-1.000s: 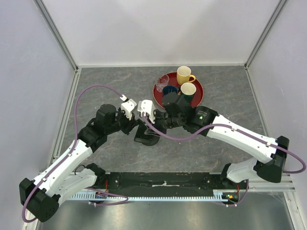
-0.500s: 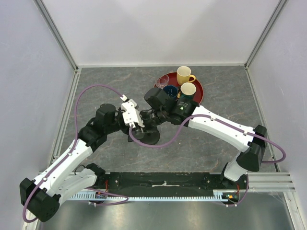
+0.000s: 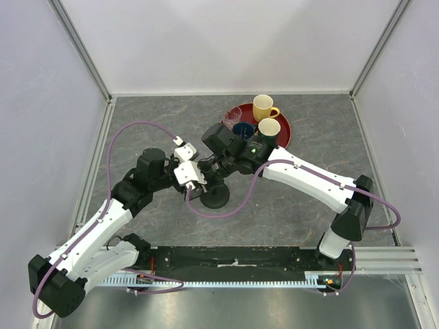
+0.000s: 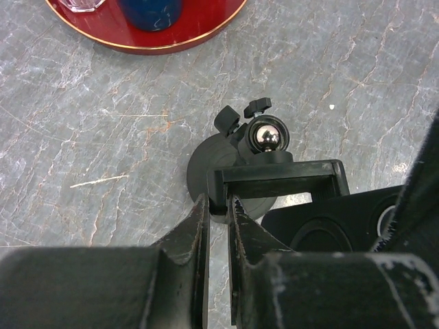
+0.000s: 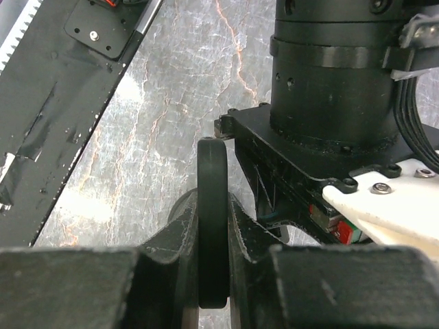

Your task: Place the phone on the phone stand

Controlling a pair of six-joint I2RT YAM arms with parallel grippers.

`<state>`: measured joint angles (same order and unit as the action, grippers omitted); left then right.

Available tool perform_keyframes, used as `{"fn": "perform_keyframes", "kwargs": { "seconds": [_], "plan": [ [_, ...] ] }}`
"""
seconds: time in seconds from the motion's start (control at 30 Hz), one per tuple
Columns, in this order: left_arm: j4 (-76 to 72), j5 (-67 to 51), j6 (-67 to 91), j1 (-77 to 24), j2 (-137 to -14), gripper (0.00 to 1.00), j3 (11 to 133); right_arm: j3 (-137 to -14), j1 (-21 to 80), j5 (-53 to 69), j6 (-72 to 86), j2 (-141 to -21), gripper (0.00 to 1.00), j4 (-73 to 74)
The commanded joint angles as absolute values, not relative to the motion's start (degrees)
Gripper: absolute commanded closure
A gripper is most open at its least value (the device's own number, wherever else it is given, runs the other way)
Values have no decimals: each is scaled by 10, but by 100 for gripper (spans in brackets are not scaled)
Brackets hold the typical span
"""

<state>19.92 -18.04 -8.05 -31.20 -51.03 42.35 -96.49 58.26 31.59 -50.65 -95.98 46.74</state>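
Fingers on your right arm are clamping the phone, a thin black round-edged slab edge-on above the bench, while your left fingers are pinching the cradle of the phone stand.

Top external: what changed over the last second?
The right arm swung left, its elbow pulling in from the right edge. The left end effector stayed in place. Unchanged: right end effector shut on the phone, left shut on the phone stand; red tray in place.
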Motion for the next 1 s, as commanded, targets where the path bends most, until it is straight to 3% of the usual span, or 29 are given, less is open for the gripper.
{"fn": "perform_keyframes", "kwargs": {
  "seconds": [0.0,0.33,0.47,0.63,0.97],
  "plan": [
    [196,-247,-92,-320,-502,98,430,-1012,555,299,-565,-973,100,430],
    [191,-217,-96,-320,-495,98,425,-992,530,284,-543,-972,100,477],
    [182,-119,-74,-321,-490,98,425,-995,526,266,-449,-969,100,491],
    [153,39,-36,-320,-474,98,416,-958,524,132,-255,-976,100,475],
    [156,118,-29,-321,-471,98,417,-864,554,-142,-12,-944,100,478]
  ]
}}
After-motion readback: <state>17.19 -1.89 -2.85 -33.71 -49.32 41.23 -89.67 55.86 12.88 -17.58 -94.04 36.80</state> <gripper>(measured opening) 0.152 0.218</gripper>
